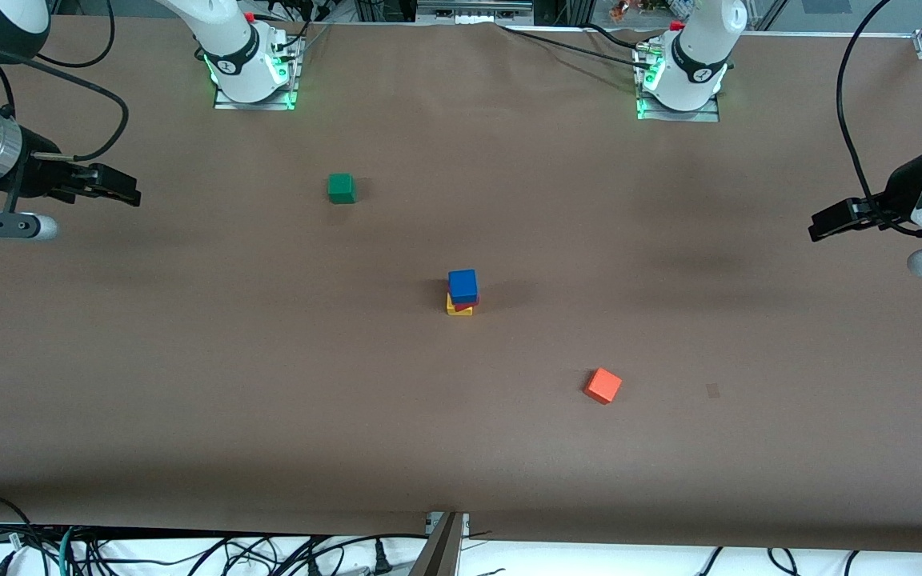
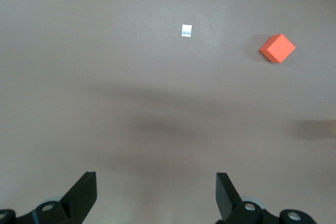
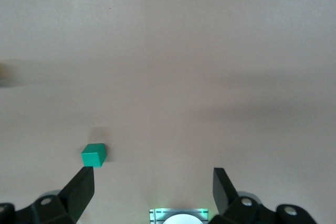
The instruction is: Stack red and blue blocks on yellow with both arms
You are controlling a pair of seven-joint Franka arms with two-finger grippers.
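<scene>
At mid-table the blue block (image 1: 463, 285) tops the red block (image 1: 467, 305) on the yellow cube (image 1: 458, 309). The left gripper (image 1: 821, 226) and right gripper (image 1: 126, 192) hover over their own table ends, fingers apart and empty, both arms waiting.

**Surface finishes, quick pass**

The tabletop (image 1: 269, 400) is covered in a matt brown sheet, smooth, paper-like. The blue block (image 1: 463, 285), red block (image 1: 468, 305), yellow cube (image 1: 458, 310), green cube (image 1: 341, 188) and orange-red cube (image 1: 603, 386) are seen as plain matt solids. Arm shells are finished in glossy white plastic. Both the left claw (image 2: 156, 195) and right claw (image 3: 153, 190) are moulded in matt black. Base plates (image 1: 255, 100) look metallic.
</scene>
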